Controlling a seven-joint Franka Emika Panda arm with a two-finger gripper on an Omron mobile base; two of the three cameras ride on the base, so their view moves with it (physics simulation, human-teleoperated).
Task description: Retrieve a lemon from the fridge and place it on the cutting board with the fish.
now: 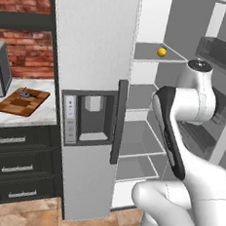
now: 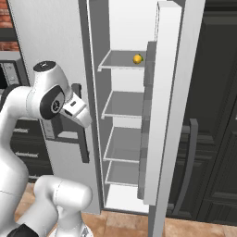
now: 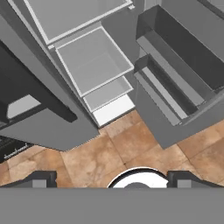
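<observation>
The gripper (image 3: 112,179) points down at the tile floor (image 3: 131,153) in front of the fridge (image 1: 93,59), its jaws spread as wide as they go, with nothing between them and nothing touched. In the hand view the two dark fingertips (image 3: 40,178) sit far apart at the bottom edge, above brown tiles and the foot of the open fridge, with the door bins (image 3: 175,83) to the right.

The right fridge door (image 2: 164,106) stands wide open. The lemon (image 1: 162,51) lies alone on the top shelf (image 2: 121,60), toward the shelf's right side and about level with the top of the arm.

To the left, on the counter (image 1: 31,114), the board (image 1: 22,102) carries the fish (image 1: 25,95) near its far end. No writing can be read on the fridge, the dispenser (image 1: 89,115) or anything else.
</observation>
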